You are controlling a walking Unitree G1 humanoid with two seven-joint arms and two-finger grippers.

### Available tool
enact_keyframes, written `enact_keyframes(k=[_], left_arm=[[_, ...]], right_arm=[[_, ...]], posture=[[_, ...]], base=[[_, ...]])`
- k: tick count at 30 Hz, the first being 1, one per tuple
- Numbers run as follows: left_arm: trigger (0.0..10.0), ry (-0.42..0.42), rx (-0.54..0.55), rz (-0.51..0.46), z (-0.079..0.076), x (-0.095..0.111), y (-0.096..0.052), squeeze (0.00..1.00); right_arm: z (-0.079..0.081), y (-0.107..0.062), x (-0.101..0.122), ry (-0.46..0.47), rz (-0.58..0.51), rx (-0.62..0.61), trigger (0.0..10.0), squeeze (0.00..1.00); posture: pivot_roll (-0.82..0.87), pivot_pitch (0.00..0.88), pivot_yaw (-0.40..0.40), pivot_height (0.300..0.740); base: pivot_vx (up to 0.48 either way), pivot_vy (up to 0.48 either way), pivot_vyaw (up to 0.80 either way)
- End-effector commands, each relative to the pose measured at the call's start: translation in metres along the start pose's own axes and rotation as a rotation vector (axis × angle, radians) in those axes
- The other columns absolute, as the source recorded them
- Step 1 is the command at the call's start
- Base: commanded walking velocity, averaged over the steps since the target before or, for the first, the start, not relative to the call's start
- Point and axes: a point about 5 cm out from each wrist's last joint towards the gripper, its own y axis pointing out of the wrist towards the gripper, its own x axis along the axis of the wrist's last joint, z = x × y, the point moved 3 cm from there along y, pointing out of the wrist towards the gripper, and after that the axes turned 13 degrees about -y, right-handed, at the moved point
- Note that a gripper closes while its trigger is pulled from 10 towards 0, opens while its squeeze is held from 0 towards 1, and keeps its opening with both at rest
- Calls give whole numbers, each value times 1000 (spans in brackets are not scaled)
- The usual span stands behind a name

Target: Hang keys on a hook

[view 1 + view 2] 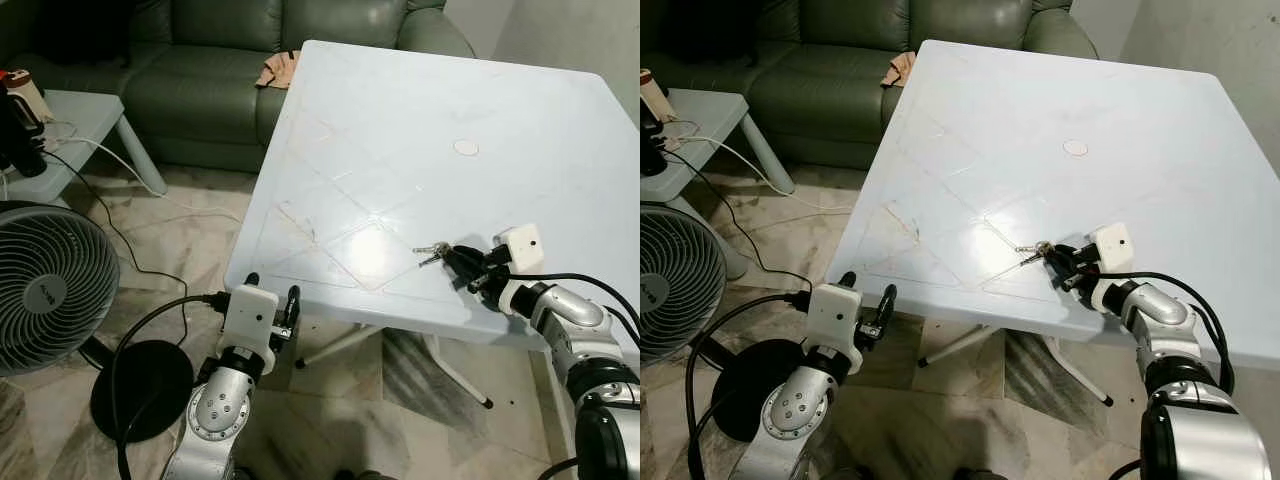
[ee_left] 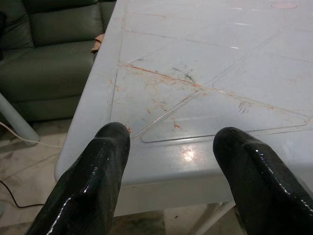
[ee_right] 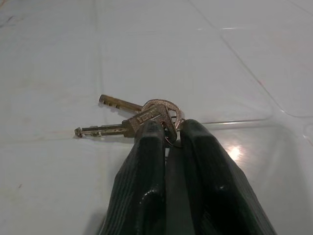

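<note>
A small bunch of brass keys (image 3: 132, 117) on a ring lies on the white table (image 1: 420, 120), near its front edge on the right. My right gripper (image 3: 170, 128) rests low on the tabletop with its two black fingers pinched on the key ring; the key blades stick out to the left past the tips (image 1: 432, 252). My left gripper (image 2: 168, 142) is open, just above the table's front edge, at the front left corner, with nothing between its fingers (image 1: 292, 300).
A green sofa (image 1: 210, 60) stands behind the table with a tan cloth (image 1: 277, 68) on it. A floor fan (image 1: 50, 290) and black cables (image 1: 130, 250) are on the left. A light side table (image 1: 80, 120) stands at far left. A round cap (image 1: 465, 147) sits mid-table.
</note>
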Motion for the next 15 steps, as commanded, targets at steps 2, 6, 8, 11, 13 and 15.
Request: enact_keyframes(k=[2, 6, 8, 11, 13, 15], left_arm=[[10000, 9, 14, -7, 1, 2, -2, 0], [10000, 10, 17, -10, 1, 3, -2, 0], [10000, 11, 17, -10, 1, 3, -2, 0], [10000, 11, 17, -10, 1, 3, -2, 0], [10000, 12, 17, -11, 1, 3, -2, 0], [10000, 10, 19, -11, 1, 3, -2, 0]], right_arm=[[-2, -1, -4, 35, 19, -21, 10000, 0], [-7, 0, 2, 106, -20, -50, 10000, 0], [-10, 1, 6, 134, -42, -65, 10000, 0], [-13, 2, 11, 179, -77, -82, 10000, 0], [-15, 2, 14, 206, -102, -91, 10000, 0], [-16, 3, 19, 234, -130, -87, 10000, 0]], posture=[[-21, 170, -31, 740], [-20, 170, -31, 740], [-20, 170, -29, 740], [-20, 170, -29, 740], [-20, 170, -29, 740], [-21, 172, -30, 740]], base=[[0, 0, 0], [0, 0, 0], [0, 0, 0], [0, 0, 0], [0, 0, 0], [0, 0, 0]])
